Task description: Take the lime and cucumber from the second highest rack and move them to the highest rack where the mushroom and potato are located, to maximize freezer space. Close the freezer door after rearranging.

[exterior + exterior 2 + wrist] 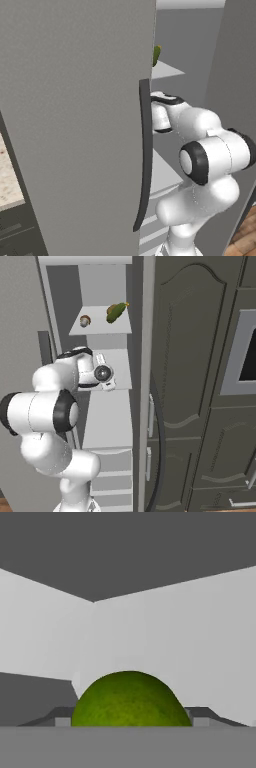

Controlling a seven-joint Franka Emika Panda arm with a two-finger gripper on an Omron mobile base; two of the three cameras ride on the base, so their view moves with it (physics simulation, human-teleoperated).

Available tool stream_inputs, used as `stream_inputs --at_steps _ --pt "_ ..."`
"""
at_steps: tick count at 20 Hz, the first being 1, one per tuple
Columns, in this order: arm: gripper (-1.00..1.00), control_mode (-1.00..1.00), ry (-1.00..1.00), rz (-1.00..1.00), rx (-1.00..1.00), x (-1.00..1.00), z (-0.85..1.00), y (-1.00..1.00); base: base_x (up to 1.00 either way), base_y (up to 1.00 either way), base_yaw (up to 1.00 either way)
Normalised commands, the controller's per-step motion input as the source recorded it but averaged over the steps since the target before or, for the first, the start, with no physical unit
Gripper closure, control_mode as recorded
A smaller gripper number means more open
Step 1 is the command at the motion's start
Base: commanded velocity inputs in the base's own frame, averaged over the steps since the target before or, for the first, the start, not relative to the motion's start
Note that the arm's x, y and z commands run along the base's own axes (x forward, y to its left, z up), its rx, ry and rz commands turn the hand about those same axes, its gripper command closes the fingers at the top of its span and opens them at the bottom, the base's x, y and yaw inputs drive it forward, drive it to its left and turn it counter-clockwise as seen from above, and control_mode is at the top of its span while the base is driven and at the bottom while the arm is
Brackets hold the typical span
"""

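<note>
Gripping lime seen between finger tips, gripper clenched on it inside freezer at second-highest rack; cucumber already placed on highest rack beside mushroom. Risk judged: round fruit could be squeezed out, or knocked against shelf edge during lift

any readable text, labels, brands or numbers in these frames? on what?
None: no view shows readable text.
The freezer door and its dark handle are plain.
The shelves, cucumber and mushroom carry no labels.
The lime has no sticker.
The dark cupboard bears no print.
</note>
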Motion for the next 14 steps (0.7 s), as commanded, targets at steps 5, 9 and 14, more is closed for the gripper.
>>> stream_inputs --at_steps 5,9,14 --pt "1.0 -1.0 0.06 0.0 0.19 -0.81 0.79 -0.04 0.0 0.0 0.0" --pt "1.0 -1.0 0.19 -0.04 0.13 -0.63 0.93 0.0 0.0 0.0 0.0" --pt "1.0 -1.0 0.26 -0.07 0.14 -0.51 0.99 0.0 0.0 0.0 0.0"
